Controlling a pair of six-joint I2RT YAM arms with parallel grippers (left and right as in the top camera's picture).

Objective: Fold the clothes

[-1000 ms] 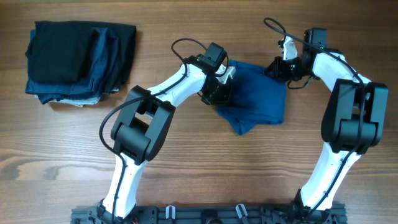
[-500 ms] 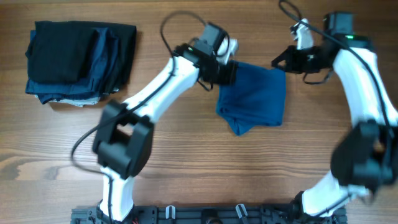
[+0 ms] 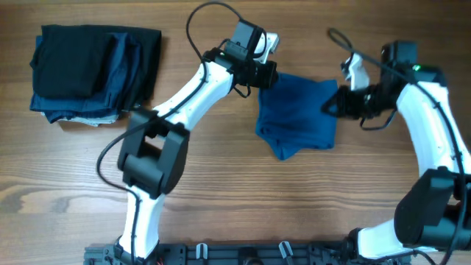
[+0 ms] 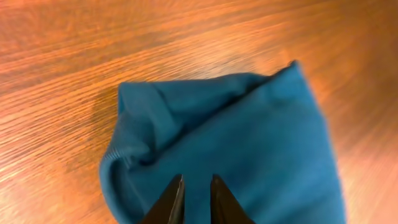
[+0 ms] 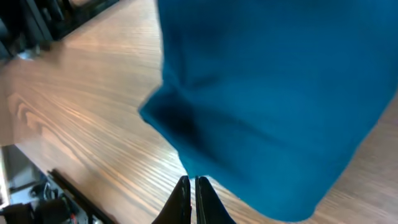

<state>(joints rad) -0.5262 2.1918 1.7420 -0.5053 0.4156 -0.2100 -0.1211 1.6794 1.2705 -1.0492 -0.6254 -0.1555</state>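
As it lies now, blue polo shirt: folded bundle, centre-right on worktop.
Left gripper: slightly parted, empty, over far-left corner.
Right gripper: closed, empty, beside right edge.
Risk: fingertip could snag the loose near-left fold and undo the bundle.
Clearance: bare wood all round; dark garment stack well apart, left.

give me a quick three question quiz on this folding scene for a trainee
1. True or false: the shirt lies spread out flat with its sleeves out.
2. In the overhead view, the dark pile is: A) upper left, B) on the shirt, C) lower right.
3. Fill in: the right jaws are ___ (open or shut).

Key: 1 false, it is folded into a compact bundle. 2 A. 3 shut.
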